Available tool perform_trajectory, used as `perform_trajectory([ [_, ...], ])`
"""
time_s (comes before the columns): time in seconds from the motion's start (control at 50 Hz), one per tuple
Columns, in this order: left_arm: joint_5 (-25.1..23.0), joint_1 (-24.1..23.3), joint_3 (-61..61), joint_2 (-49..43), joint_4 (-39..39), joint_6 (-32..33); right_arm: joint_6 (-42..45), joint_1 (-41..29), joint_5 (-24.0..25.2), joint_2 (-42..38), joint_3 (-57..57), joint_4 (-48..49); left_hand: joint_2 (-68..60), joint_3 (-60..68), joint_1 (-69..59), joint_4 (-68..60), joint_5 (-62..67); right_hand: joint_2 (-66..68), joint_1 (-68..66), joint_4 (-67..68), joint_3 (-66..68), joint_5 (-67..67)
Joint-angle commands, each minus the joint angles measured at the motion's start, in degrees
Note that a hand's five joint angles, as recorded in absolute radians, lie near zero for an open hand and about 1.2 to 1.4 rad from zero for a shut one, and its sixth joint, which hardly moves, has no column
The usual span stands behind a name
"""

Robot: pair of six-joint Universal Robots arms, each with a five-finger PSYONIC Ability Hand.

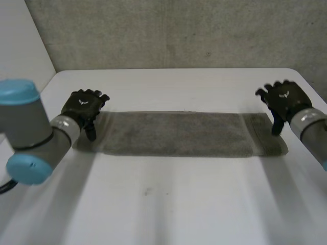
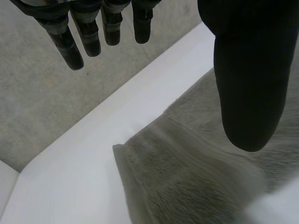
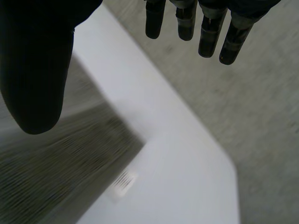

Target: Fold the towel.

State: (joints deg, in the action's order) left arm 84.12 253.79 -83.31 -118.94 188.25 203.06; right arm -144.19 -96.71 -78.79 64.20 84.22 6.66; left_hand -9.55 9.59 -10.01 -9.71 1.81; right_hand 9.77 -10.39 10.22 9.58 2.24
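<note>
The grey towel (image 1: 176,133) lies flat on the white worktop (image 1: 168,204) as 1 long band running from side to side, with a short end facing each arm. This layout gives both arms equal access to an end. The left hand (image 1: 82,109) is at the towel's left end and the right hand (image 1: 283,99) at its right end. In the left wrist view, the fingers (image 2: 70,46) are straight and spread well apart from the thumb (image 2: 250,84), with the towel's hemmed end below the thumb and nothing held. The right wrist view shows the same posture: fingers (image 3: 208,32) extended, thumb (image 3: 35,70) apart, and the towel corner with its small white label (image 3: 125,181) below the palm. Whether either thumb touches the cloth cannot be told. The wide gap between thumb and fingers suits a pinch on the end hem. As a judgement, the step in hand is the approach to grasp, and the fold across the length is not yet made.
</note>
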Motion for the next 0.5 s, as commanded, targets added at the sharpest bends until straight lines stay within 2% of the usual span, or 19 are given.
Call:
perform_trajectory([
  [0.02,0.00,-0.05,-15.55,8.89,10.54,-6.87,-0.21,3.10,1.00,2.60,8.23,-6.49,-0.45,0.41,0.01,-0.29,-1.81,10.52,-9.90,10.07,10.71,8.05],
  [0.04,0.00,-0.05,-15.57,8.90,10.55,-6.88,-0.21,3.10,1.00,2.60,8.24,-6.49,-0.45,0.41,0.01,-0.29,-1.81,10.58,-9.96,10.13,10.77,8.11],
  [0.08,-0.09,-0.13,-17.94,9.77,13.18,-9.07,-0.21,3.71,1.26,2.07,10.43,-4.22,-0.50,0.46,-0.03,-0.33,-1.76,25.15,-24.53,24.70,25.34,22.68],
  [0.2,0.00,-0.22,-19.00,10.13,14.77,-9.52,-0.13,4.95,3.29,-0.57,12.99,2.48,-0.50,0.46,-0.03,-0.33,-1.76,30.93,-30.31,30.48,31.12,28.46],
  [0.3,0.00,-0.22,-19.09,10.39,14.86,-9.78,-0.13,6.26,6.01,-2.76,13.34,7.31,-0.50,0.46,-0.03,-0.33,-1.76,41.00,-40.39,40.56,41.20,38.54],
  [0.5,0.08,-0.13,-19.17,10.22,14.77,-9.78,-0.04,6.97,6.89,-4.96,12.46,7.49,-0.45,0.41,0.01,-0.29,-1.81,42.70,-42.09,42.26,42.90,40.23],
])
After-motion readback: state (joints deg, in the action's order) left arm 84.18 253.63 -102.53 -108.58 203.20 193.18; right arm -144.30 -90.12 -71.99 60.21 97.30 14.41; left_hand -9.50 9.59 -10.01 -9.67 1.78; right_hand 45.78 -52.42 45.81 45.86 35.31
